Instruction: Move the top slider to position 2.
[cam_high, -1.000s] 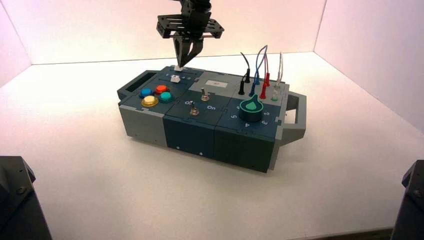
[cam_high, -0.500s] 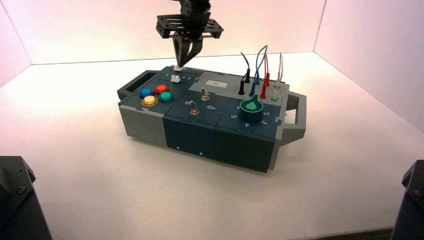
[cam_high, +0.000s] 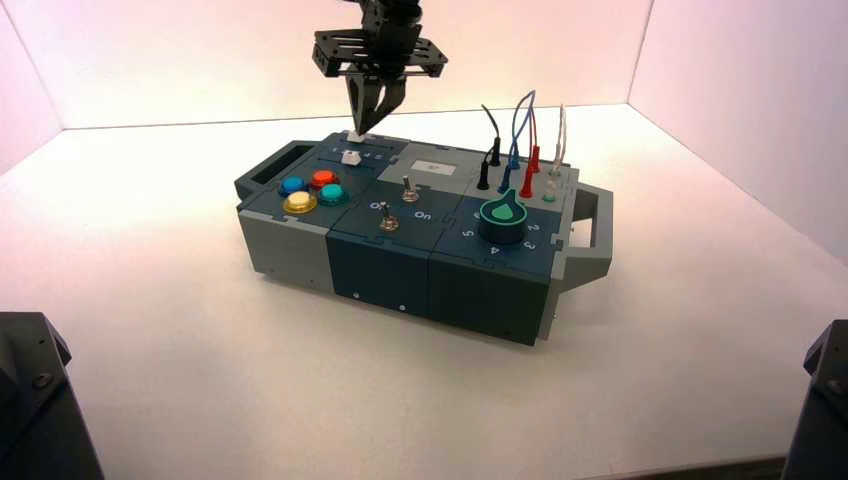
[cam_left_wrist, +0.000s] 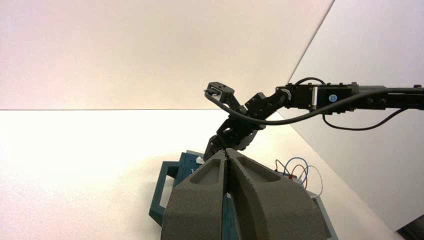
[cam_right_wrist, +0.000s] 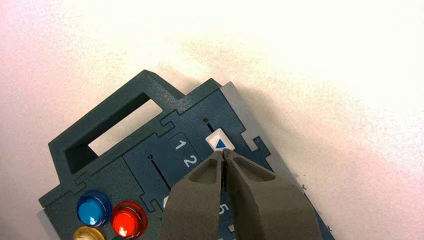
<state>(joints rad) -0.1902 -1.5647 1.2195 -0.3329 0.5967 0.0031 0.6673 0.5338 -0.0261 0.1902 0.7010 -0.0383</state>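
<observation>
The right end effector (cam_high: 368, 124) hangs above the far left part of the box (cam_high: 420, 240), fingers pointing down at the slider panel. In the right wrist view its two grey fingers (cam_right_wrist: 200, 200) are pressed together with no visible gap, and they hold nothing. Their joined tips sit right at the top slider (cam_right_wrist: 220, 142), a small white knob with a blue triangle on it; the tips meet the knob's edge or lie just short of it, and which of the two cannot be told. The knob stands in its dark slot beside the white numerals, level with the 2. The rest of that slot runs back under the fingers and is hidden.

To one side of the fingers lies the second slot, with only a sliver of its white knob (cam_high: 350, 157) showing in the wrist view; in the high view that knob lies just nearer the camera than the fingertips. Beyond it are the blue button (cam_right_wrist: 93, 209), the red button (cam_right_wrist: 128, 219) and a bit of the yellow button (cam_right_wrist: 88, 234). The box's open dark teal handle (cam_right_wrist: 107, 122) lies beyond the numerals, over the white desk (cam_high: 200, 380).

The left end effector (cam_left_wrist: 227, 155) is parked well short of the box, its fingers closed flat against each other and empty.
</observation>
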